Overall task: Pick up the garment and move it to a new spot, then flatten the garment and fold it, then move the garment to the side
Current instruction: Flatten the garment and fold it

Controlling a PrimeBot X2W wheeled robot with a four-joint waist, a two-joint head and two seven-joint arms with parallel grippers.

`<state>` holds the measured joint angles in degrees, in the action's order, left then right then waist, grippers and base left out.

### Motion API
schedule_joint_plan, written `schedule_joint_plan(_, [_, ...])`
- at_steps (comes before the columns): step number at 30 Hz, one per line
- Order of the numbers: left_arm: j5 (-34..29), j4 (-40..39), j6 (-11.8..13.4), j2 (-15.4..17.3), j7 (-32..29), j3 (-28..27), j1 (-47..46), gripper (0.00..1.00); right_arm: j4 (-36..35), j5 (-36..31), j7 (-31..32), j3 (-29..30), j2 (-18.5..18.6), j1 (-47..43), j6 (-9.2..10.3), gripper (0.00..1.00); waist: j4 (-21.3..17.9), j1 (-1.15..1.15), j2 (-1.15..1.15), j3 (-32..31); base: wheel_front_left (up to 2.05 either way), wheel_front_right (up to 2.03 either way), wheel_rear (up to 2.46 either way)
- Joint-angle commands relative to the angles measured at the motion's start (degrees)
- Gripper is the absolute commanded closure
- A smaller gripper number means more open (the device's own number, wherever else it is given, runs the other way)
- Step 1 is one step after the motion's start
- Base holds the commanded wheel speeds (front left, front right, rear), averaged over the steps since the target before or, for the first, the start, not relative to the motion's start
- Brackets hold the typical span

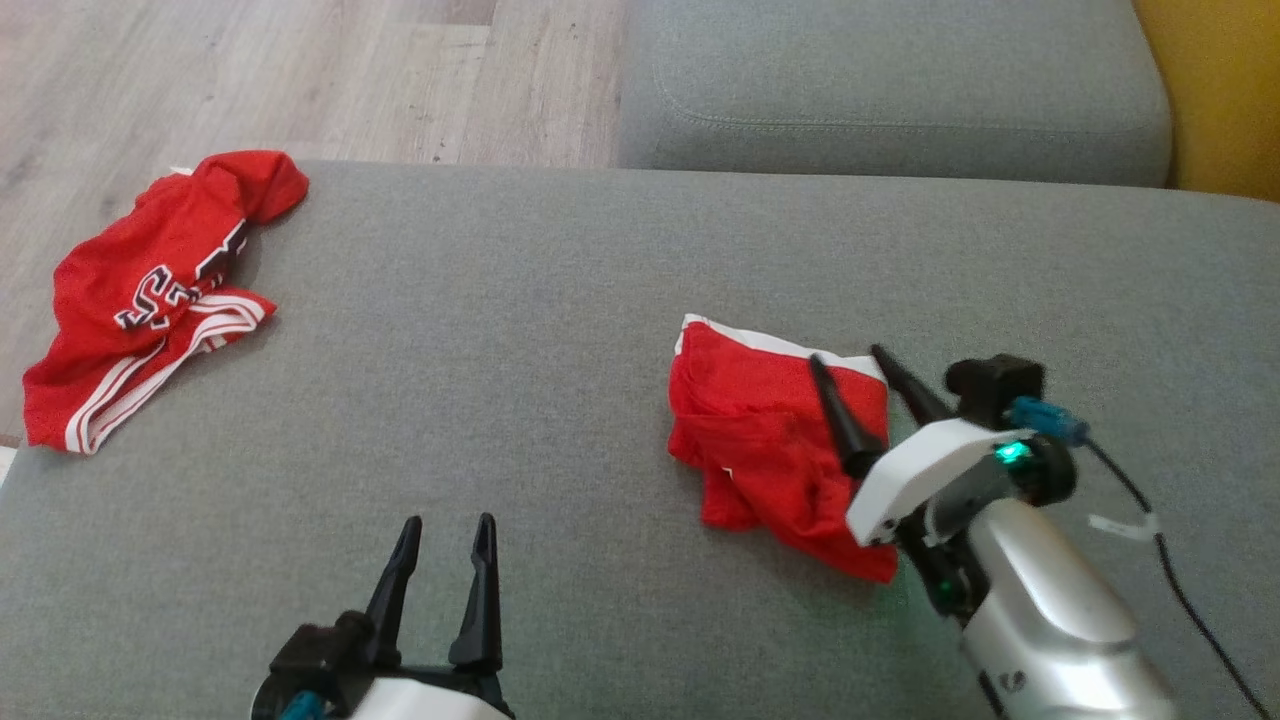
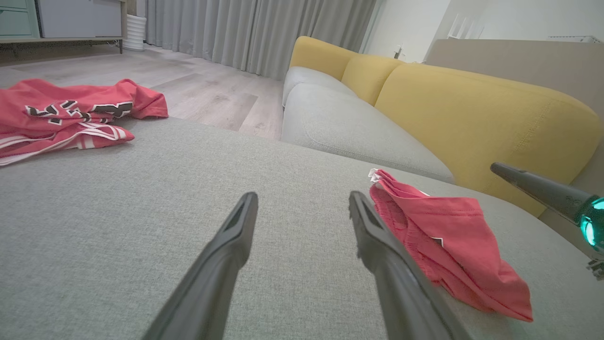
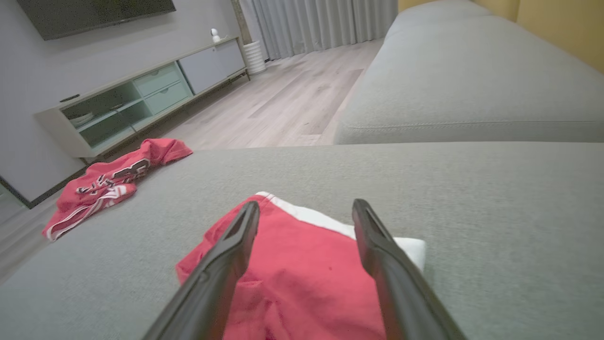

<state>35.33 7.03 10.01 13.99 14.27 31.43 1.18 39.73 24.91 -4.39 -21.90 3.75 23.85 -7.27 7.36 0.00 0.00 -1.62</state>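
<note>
At the right gripper [image 3: 306, 208], two long dark fingers spread wide, nothing gripped between them. Directly under and between those fingers, the folded red fabric garment with a white band [image 3: 302, 278]: white band just past the fingertips, red cloth running back beneath them. Contact with the cloth impossible to tell. From the head camera, the same right gripper [image 1: 846, 356] points over the garment's far right corner, one finger across the red cloth, the other along its right edge.

At the left gripper [image 1: 450, 522], fingers likewise parted and empty, low over bare upholstery, well apart from the garment, which lies to their right.

Under both, the broad grey woven sofa seat [image 1: 500, 330], the garment lying right of its middle. At that seat's far left edge, a crumpled red jersey with white stripes and dark lettering [image 1: 150, 300], next to the pale wooden floor [image 1: 300, 70]. Beyond, a second grey seat cushion [image 1: 880, 80] and a yellow backrest [image 2: 472, 108].
</note>
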Motion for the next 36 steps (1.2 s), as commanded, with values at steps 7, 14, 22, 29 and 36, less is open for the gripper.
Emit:
schedule_joint_plan(7, [-0.2,-1.7,-0.1,0.1,0.4,-1.4,-2.4,0.00,-1.4,-7.0,0.9,6.7,0.7,0.3,-0.22,0.11,0.5,0.00,0.00,0.6,0.00,0.00,0.00])
schedule_joint_plan(14, [-0.2,-1.7,-0.1,0.2,0.3,-1.4,-3.1,0.00,1.8,-10.6,3.7,6.2,1.8,0.3,-0.22,1.00,1.9,0.00,0.00,1.7,0.00,0.00,0.00])
schedule_joint_plan(22, [-0.2,-1.4,0.0,0.2,0.4,-1.6,-3.7,0.00,6.4,-9.2,3.5,0.8,1.2,0.9,-0.22,1.00,3.4,0.00,0.00,2.8,0.00,0.00,0.00])
schedule_joint_plan(29, [-0.3,-1.4,0.0,0.1,0.5,-1.9,-4.2,0.00,6.9,-5.6,2.2,-8.4,-0.2,1.9,-0.22,1.00,4.0,0.00,0.00,3.4,0.00,0.00,0.00])
schedule_joint_plan(36, [-0.5,-1.5,0.0,0.0,0.5,-2.2,-4.2,0.00,5.6,-1.0,2.5,-18.3,-0.5,2.8,-0.22,1.00,3.7,0.00,0.00,3.7,0.00,0.00,0.00])
